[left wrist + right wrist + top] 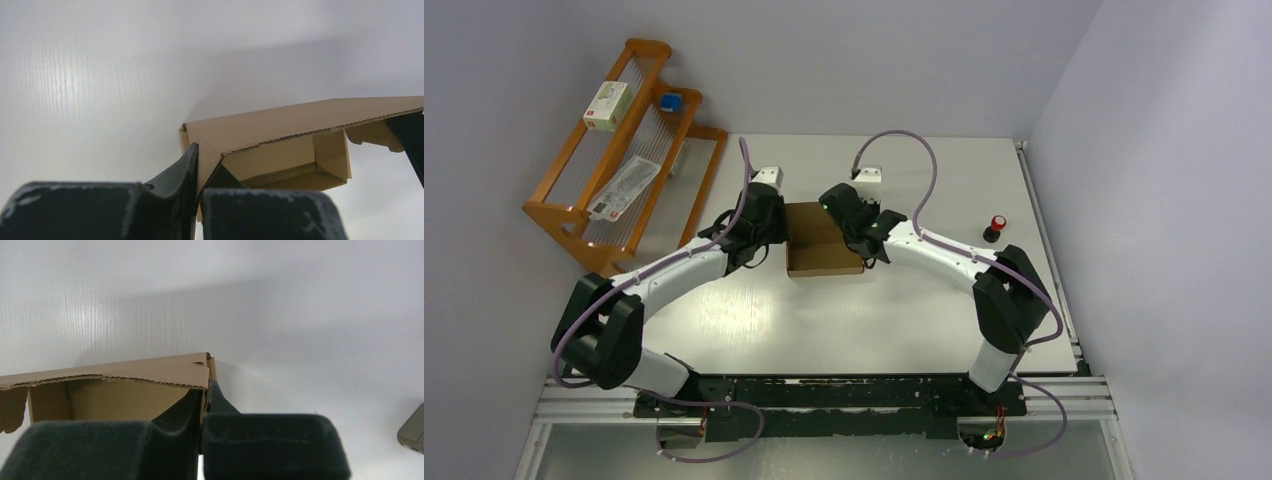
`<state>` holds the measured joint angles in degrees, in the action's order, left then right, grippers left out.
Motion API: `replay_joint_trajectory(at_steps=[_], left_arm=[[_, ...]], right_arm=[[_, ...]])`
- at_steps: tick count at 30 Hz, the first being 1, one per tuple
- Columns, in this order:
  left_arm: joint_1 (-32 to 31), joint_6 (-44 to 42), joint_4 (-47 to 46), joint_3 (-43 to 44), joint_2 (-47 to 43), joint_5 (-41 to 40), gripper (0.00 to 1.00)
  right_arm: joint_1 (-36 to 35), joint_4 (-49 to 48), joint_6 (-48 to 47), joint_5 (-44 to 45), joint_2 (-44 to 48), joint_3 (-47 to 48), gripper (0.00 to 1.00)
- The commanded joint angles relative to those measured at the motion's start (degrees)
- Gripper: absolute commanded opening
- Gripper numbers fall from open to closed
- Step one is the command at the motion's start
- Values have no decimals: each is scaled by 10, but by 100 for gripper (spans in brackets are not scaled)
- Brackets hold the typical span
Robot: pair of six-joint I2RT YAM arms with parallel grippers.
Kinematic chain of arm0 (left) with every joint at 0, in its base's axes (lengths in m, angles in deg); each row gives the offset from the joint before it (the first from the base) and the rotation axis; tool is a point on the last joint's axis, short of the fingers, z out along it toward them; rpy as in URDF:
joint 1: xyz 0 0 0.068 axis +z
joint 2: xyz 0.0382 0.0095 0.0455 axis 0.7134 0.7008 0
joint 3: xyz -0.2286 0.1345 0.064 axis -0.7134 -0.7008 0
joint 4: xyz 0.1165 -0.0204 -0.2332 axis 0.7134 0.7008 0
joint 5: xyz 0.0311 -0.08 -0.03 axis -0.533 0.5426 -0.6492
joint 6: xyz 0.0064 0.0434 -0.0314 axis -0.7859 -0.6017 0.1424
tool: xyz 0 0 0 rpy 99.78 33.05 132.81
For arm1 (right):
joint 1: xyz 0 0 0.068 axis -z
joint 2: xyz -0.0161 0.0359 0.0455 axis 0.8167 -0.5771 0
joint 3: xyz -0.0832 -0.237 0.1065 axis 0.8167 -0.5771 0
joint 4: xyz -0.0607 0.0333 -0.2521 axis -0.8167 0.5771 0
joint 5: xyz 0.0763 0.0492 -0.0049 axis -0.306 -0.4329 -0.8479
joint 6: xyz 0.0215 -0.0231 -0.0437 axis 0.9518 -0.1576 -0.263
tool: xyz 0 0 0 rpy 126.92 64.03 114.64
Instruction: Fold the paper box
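The big white table [844, 320] has the paper box [822, 240] sitting in its middle, right between my two arms. The left gripper [202, 162] is pinching the left side of the box at a corner. The right gripper [205, 395] is pinching the right side the same way. The lid [300, 117] hangs over the top, and I think it is not tucked in yet. To do this well, I should hold both sides straight up and tight, so the box does not go crooked. Then I should let go with only one arm and use it to push the lid down flat. If I pull the sides apart, the cardboard could bend or tear. I can see nothing inside the box, just bare brown walls. At the far left stands a wooden rack [574, 190]. It holds a flat packet [624, 188], a small white box [608, 105] and a little blue thing [669, 101].
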<state>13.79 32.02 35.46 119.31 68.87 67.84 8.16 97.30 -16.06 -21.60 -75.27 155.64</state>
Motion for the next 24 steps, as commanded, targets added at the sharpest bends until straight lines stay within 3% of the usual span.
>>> replay_joint_trajectory(at_steps=[1,24], left_arm=[[-16,35,-80,-21,-32,-10,9],[-45,86,-130,-129,-94,-39,13]], right_arm=[[-16,-16,29,31,20,-34,0],[-78,-76,104,132,64,-143,1]])
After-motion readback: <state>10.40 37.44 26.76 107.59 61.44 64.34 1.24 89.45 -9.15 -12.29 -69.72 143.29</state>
